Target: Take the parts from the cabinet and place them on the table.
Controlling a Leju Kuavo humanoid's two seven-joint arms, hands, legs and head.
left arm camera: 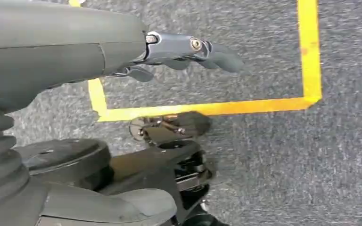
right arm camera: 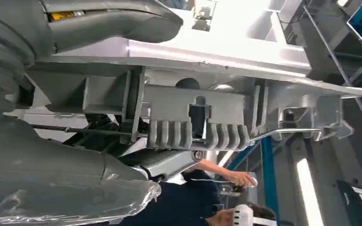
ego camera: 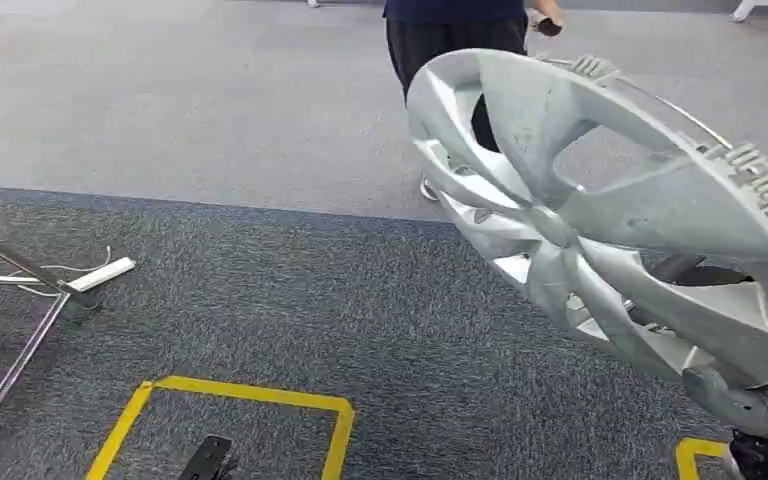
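Note:
A large silver hubcap (ego camera: pixel 600 210) with spokes is held up off the floor at the right of the head view, tilted, its face toward me. My right hand (ego camera: pixel 760 400) grips it at its lower rim. In the right wrist view the thumb (right arm camera: pixel 122 21) lies on one side of the hubcap's rim (right arm camera: pixel 193 113) and the dark fingers (right arm camera: pixel 160 162) on the other, by its clips and wire ring. My left hand (left arm camera: pixel 184 54) hangs over the carpet with its fingers stretched out and nothing in them.
A person (ego camera: pixel 460 40) in dark clothes stands ahead on the light grey carpet, partly behind the hubcap, holding a small device. Yellow tape (ego camera: pixel 250 395) marks a square on the dark carpet. Metal stand legs (ego camera: pixel 10 290) and a white power strip (ego camera: pixel 100 274) lie at the left.

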